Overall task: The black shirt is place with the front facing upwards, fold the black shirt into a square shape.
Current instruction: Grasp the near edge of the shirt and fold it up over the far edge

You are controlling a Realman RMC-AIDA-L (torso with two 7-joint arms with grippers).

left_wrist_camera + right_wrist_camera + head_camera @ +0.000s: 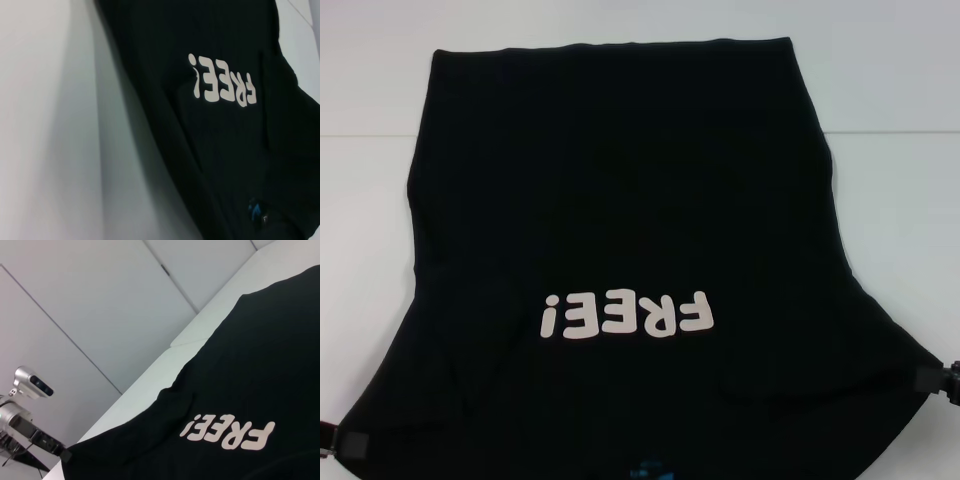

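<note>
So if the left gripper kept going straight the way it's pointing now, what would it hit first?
The left gripper sits at the near left corner of the black shirt, pointing inward toward the right gripper. Going straight on, it would likely meet only more shirt fabric first, though depth is unclear.

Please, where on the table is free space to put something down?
Bare white table lies beyond the black shirt hem and along both its sides. The near edge is crowded: left gripper and right gripper hold the shirt's corners there.

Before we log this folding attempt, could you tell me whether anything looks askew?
Nothing looks damaged. The black shirt lies front up, letters reading upside down from the head view. The left end effector and right end effector sit at its near corners.
</note>
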